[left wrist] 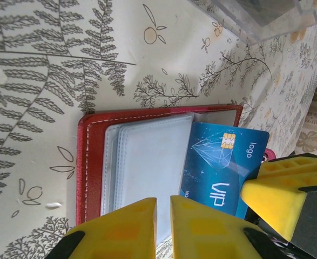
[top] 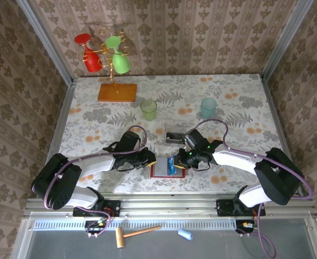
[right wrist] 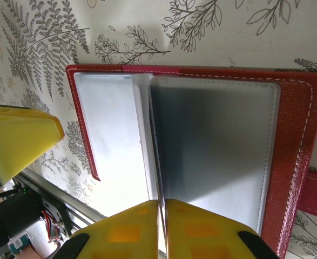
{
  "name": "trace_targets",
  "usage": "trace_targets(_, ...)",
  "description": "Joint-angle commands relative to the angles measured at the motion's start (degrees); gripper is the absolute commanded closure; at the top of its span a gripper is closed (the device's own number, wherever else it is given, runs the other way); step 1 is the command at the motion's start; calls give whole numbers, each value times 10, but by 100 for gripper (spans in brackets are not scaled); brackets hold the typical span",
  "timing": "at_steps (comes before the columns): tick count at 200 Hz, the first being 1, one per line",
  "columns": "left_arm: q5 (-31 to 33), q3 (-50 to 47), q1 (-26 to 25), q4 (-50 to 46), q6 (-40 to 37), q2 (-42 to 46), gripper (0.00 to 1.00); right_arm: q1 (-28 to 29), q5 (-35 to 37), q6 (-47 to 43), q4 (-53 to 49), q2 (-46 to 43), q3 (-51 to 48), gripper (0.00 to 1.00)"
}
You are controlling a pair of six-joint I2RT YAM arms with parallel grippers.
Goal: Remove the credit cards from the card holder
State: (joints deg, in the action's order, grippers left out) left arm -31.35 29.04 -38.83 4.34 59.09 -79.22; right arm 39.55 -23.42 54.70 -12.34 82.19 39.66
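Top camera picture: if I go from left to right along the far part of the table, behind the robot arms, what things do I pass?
Orange wooden base of the cup stand → light green cup → small clear tray → teal cup.

Red stitched book-fold card holder [top: 166, 174] [left wrist: 90, 162] is lying open and flat just on the near side of the clear plastic tray [top: 174, 136], its pale translucent pocket leaves facing up. Blue plastic credit card [left wrist: 223, 162], bearing a gold chip and the words VIP and logo, is sticking partway out of the pockets, standing up near the cover's middle fold.
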Motion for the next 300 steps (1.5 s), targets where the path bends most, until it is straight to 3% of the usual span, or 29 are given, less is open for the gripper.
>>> trace_targets(1, -20, -10, 9, 0, -18, 5, 85, 5, 25, 7, -31, -18, 17, 90)
trace_targets(77, -30, -2, 37, -8, -30, 5, 85, 5, 42, -6, -59, -48, 24, 94)
trace_targets(114, -26, 3, 48, -15, -33, 9, 84, 4, 62, -71, -133, -48, 60, 97)
trace_targets(184, -20, -9, 61, -21, -33, 29, 83, 3, 72, -384, -319, 1, 181, 100)
trace_targets(264, -14, -21, 71, -34, -40, 54, 82, 9, 146, -715, -499, 64, 304, 100)
trace_targets(300, -11, -26, 75, -41, -43, 67, 81, 8, 172, -811, -541, 91, 350, 100)
